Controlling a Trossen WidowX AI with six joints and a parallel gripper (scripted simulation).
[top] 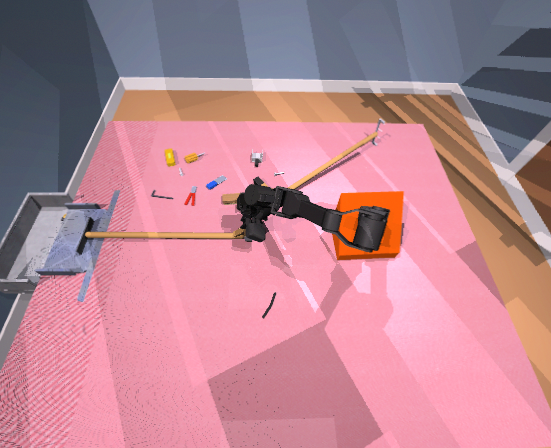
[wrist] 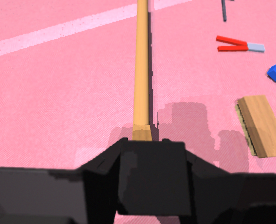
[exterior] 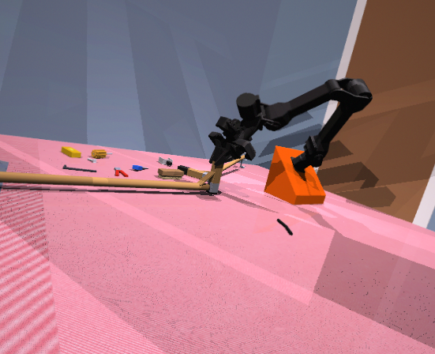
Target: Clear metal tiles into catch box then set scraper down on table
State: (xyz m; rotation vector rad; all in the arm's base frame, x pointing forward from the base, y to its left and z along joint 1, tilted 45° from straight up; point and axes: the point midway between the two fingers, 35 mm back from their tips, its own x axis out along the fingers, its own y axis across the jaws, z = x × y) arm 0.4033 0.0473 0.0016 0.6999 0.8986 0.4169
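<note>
The scraper (top: 157, 234) clamped in my gripper (top: 249, 233) has a smooth, matt wooden shaft and a dark blade, resting on a dull grey steel bench plate (top: 59, 250). My own links look like matt black plastic. Under me the table (top: 277, 350) wears a pink, finely ribbed, cloth-like cover, and my base (top: 347, 250) is flat matt orange.
</note>
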